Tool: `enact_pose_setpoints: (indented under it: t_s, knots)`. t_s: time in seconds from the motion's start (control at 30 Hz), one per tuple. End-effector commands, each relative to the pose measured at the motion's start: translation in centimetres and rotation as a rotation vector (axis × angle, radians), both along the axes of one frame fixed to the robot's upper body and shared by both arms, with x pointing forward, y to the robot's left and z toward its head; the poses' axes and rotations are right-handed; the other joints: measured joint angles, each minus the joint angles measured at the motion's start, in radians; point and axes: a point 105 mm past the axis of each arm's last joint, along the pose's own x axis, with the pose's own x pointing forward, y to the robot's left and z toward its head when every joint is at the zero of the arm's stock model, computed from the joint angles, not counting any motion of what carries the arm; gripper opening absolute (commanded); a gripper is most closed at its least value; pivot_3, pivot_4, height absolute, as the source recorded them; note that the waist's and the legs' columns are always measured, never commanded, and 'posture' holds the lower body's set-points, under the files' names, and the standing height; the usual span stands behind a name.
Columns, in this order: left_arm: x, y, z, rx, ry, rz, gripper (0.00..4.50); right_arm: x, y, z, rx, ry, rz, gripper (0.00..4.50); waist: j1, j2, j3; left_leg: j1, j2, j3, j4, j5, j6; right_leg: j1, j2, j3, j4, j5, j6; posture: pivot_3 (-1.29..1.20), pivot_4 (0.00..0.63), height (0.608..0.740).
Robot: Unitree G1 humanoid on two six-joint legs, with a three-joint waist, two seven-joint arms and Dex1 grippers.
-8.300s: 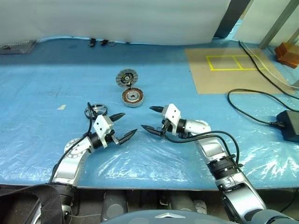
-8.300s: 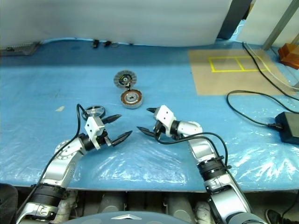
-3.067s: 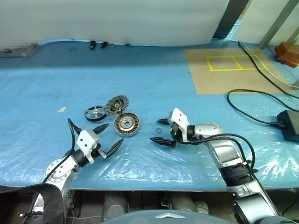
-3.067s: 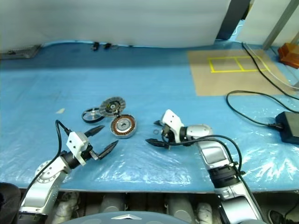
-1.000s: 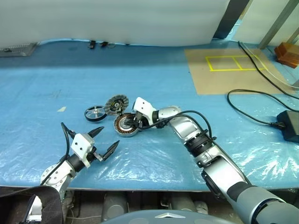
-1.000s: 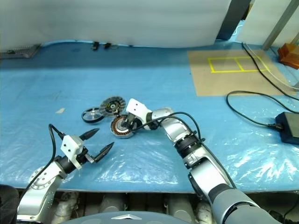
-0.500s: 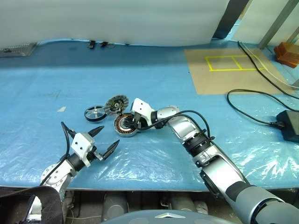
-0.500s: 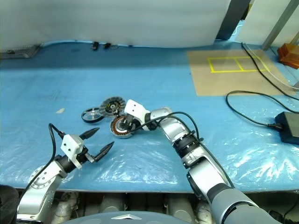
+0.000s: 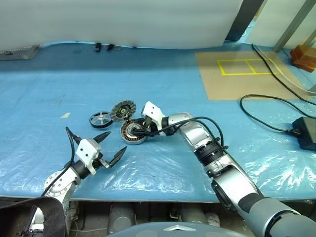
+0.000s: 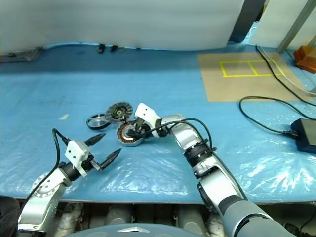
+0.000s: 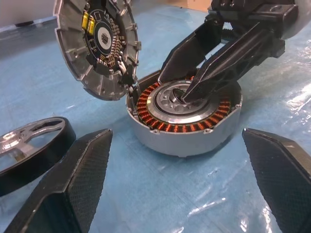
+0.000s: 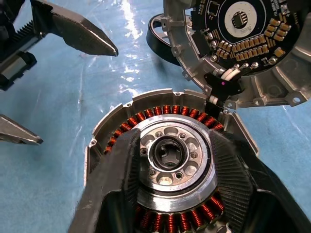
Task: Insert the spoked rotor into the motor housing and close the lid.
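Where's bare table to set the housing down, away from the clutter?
Crowded: the motor housing, the lid propped at its edge and the spoked rotor sit bunched together, with the right gripper over the housing. Free: blue sheet between that cluster and the brown board, and the stretch towards the black cable.

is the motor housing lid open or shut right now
Open. The lid stands tilted up at the rim of the motor housing, leaving the copper windings uncovered.

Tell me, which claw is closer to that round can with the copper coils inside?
The right claw. Its fingertips reach into the centre of the motor housing. The left claw hangs apart from the housing, open, on the side nearer the robot.
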Motion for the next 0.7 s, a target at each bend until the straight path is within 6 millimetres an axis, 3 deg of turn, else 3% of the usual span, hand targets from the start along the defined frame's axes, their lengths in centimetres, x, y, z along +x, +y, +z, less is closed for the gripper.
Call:
enact_pose_setpoints:
  t_s: [0.03,0.13,0.17,0.53,0.6,0.7]
  knots:
    - [0.0,-0.1,0.4,0.009,-0.020,-0.015,4.50,-0.5,0.9,1.0,0.048,-0.022,0.015,1.17,-0.001,0.000,0.000,0.000,0.000,0.000,0.000,0.000,0.000,0.000,0.000,0.000,0.000,0.000,0.000,0.00,0.150,0.740]
    - [0.0,0.0,0.4,0.010,-0.018,-0.017,4.50,-0.8,1.1,0.2,0.027,-0.019,0.014,0.16,0.000,0.000,0.000,0.000,0.000,0.000,0.000,0.000,0.000,0.000,0.000,0.000,0.000,0.000,0.000,0.00,0.150,0.740]
    - [0.1,0.0,0.3,0.010,-0.018,-0.017,4.50,-0.9,1.0,-0.1,0.014,-0.025,0.015,0.03,0.000,0.000,0.000,0.000,0.000,0.000,0.000,0.000,0.000,0.000,0.000,0.000,0.000,0.000,0.000,0.00,0.150,0.740]
    - [0.2,-0.1,0.4,0.013,-0.022,-0.020,4.50,-0.9,0.6,-2.5,-0.125,-0.122,0.035,0.03,-0.001,0.000,0.000,0.003,0.000,0.000,0.000,0.000,0.000,0.002,0.000,0.000,0.000,0.000,0.000,0.00,0.150,0.740]
    - [0.3,0.0,0.5,0.013,-0.025,-0.018,4.50,-0.8,0.7,-1.9,-0.093,-0.119,0.028,0.03,-0.001,0.000,0.000,0.004,0.000,0.000,0.000,0.000,0.000,0.003,0.000,0.000,0.000,0.000,0.000,0.00,0.150,0.740]
    - [0.8,0.4,1.5,-0.020,-0.053,0.010,4.50,-0.8,0.8,0.7,0.044,-0.091,0.041,0.03,0.000,0.000,0.000,0.004,0.000,0.000,0.000,0.000,0.000,0.003,0.000,0.001,0.001,0.000,0.000,0.00,0.150,0.740]
